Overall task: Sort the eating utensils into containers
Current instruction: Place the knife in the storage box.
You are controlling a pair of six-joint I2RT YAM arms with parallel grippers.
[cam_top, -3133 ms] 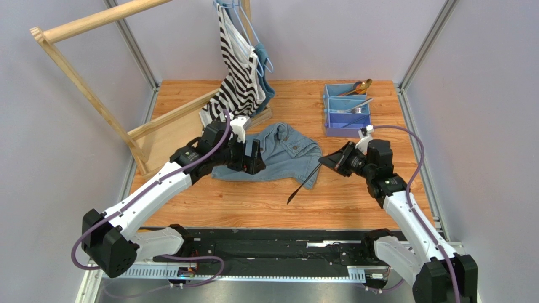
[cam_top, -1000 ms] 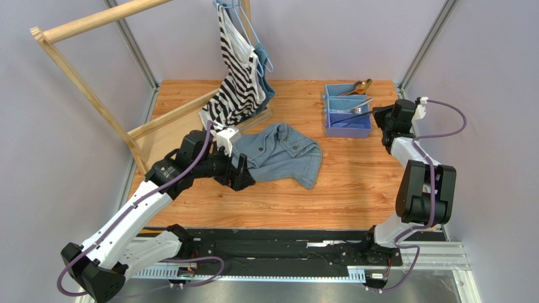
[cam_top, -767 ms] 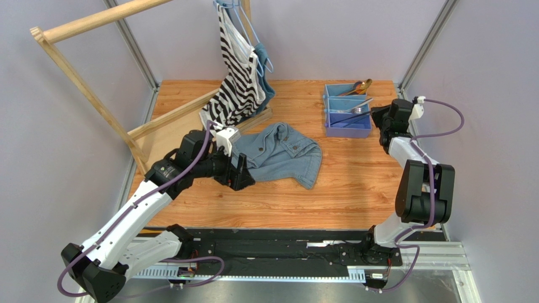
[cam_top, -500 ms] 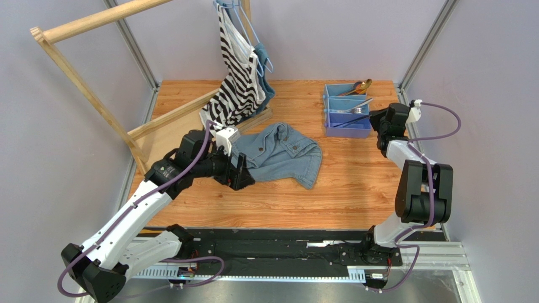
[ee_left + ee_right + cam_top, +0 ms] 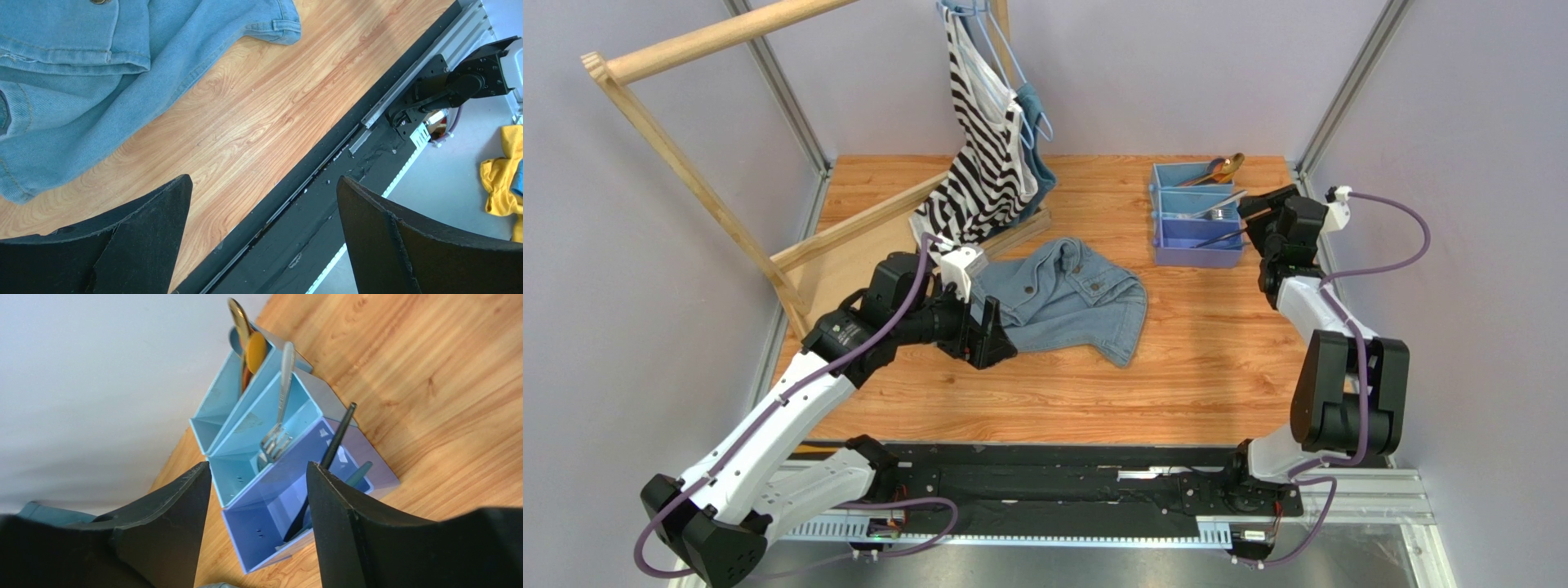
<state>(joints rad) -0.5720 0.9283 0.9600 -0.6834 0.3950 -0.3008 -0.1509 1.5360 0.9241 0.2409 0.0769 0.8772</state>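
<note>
Hovering right of the tray [image 5: 1195, 260], the right tool [image 5: 1249, 212] stands parted and empty, the knife [image 5: 336, 441] lying lengthwise in the near compartment ahead; the left tool [image 5: 264, 180], wide, is well apart.

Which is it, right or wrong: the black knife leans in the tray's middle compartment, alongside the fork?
Wrong. The black knife leans in the tray's end compartment nearest the robot. The fork has the middle compartment, next to it. The right wrist view shows this.
</note>
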